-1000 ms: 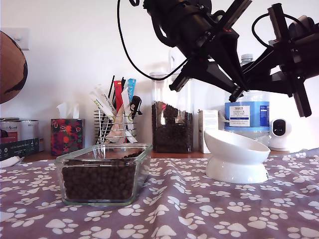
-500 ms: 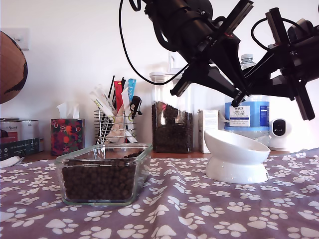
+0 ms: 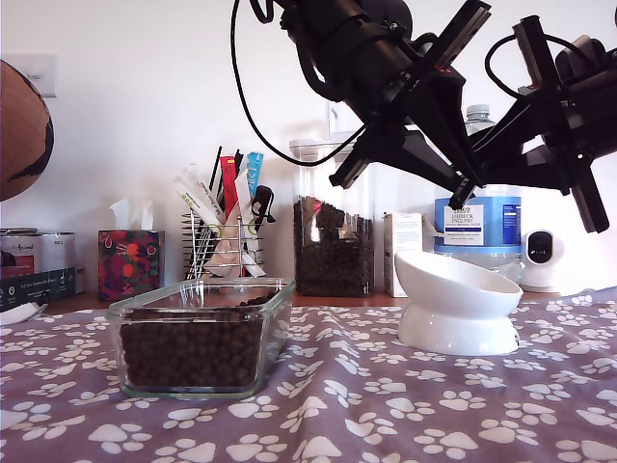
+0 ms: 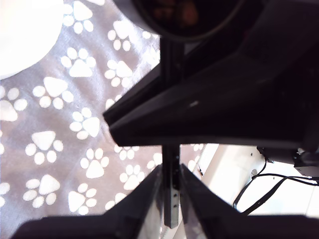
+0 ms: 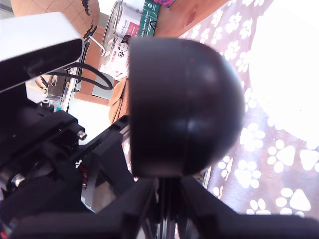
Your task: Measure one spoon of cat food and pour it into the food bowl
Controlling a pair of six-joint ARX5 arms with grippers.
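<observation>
Gripping the spoon (image 5: 182,107) between them, my first gripper (image 4: 171,191) and second gripper (image 5: 167,204) hovered above the bowl (image 3: 458,301), at the exterior view's right.

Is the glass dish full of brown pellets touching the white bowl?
Apart. The exterior view shows a broad stretch of paw-print cloth lying between the glass dish and the food bowl.

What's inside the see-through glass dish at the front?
The clear glass dish is full of small dark brown cat food pellets, nearly up to its rim. Only the pellets against the glass and on top show; anything buried in the middle is hidden.
</observation>
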